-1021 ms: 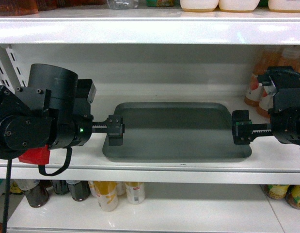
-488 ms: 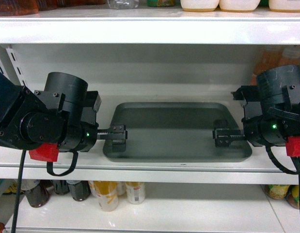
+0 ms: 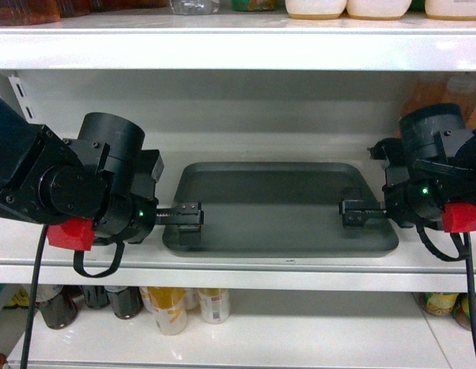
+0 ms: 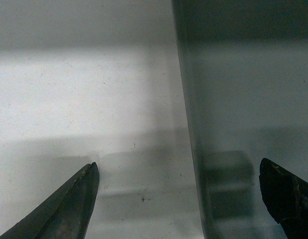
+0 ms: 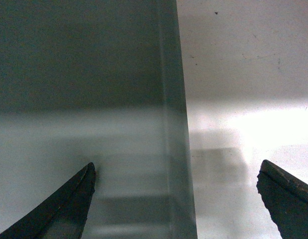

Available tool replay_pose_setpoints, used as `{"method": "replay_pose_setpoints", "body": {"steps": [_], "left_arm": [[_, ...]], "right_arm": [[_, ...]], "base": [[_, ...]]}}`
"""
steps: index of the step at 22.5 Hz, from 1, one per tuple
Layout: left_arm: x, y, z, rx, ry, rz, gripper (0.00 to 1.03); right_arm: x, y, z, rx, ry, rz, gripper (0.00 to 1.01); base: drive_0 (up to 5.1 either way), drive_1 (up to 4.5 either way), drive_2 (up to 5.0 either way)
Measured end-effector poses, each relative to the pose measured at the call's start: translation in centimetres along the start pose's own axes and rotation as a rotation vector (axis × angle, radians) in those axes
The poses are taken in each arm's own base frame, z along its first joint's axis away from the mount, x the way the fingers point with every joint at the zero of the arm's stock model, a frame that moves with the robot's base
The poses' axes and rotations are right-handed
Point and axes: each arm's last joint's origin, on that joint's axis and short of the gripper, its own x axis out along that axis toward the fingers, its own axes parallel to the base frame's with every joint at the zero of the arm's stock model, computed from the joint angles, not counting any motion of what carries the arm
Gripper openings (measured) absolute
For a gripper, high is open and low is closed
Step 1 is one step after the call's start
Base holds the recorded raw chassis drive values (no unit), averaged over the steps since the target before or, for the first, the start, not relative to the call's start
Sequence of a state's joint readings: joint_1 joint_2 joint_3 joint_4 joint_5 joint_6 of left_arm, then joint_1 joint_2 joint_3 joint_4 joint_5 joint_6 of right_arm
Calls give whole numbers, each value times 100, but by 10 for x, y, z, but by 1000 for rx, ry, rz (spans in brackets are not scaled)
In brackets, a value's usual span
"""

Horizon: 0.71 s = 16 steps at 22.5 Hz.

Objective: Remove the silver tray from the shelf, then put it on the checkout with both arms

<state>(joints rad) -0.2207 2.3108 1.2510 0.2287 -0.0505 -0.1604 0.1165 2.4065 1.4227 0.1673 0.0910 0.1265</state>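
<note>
Tray [image 3: 280, 207] flat on shelf [image 3: 238, 265] | left end effector [image 3: 185, 217] at 9 o'clock rim, wide, straddling it | right end effector [image 3: 353, 211] at 3 o'clock rim, wide, straddling | opposed placement suits balanced two-arm lift.

Both arms are bulky and matte black, built from fat cylindrical joints with small screw heads on their housings. The left arm [image 3: 76, 188] and the right arm [image 3: 437, 173] each show one small green light near the wrist and a bright red block beneath it. Thin black cables loop down from both. Each narrow black pincer has dark, pointed fingertips [image 4: 74, 201].
</note>
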Motion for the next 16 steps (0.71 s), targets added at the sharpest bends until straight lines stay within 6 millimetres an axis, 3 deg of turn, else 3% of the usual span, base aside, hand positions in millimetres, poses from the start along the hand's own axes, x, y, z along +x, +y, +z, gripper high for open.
{"method": "replay_pose_setpoints", "body": {"steps": [2, 5, 6, 14, 16], "left_arm": [[0, 0, 1, 0, 7, -3, 98], [1, -1, 2, 3, 25, -3, 95], [1, -1, 2, 4, 33, 2, 85], [1, 2, 0, -46, 57, -18, 26], [1, 0, 0, -53, 55, -21, 12]], "right_arm": [[1, 0, 2, -1, 9, -1, 98], [2, 1, 2, -4, 16, 13, 81], [2, 2, 2, -6, 23, 19, 70], [2, 1, 1, -22, 32, 14, 10], [2, 0, 1, -21, 34, 31, 3]], "base": [[0, 0, 0], [0, 0, 0], [0, 0, 0], [0, 0, 0], [0, 0, 0]]}}
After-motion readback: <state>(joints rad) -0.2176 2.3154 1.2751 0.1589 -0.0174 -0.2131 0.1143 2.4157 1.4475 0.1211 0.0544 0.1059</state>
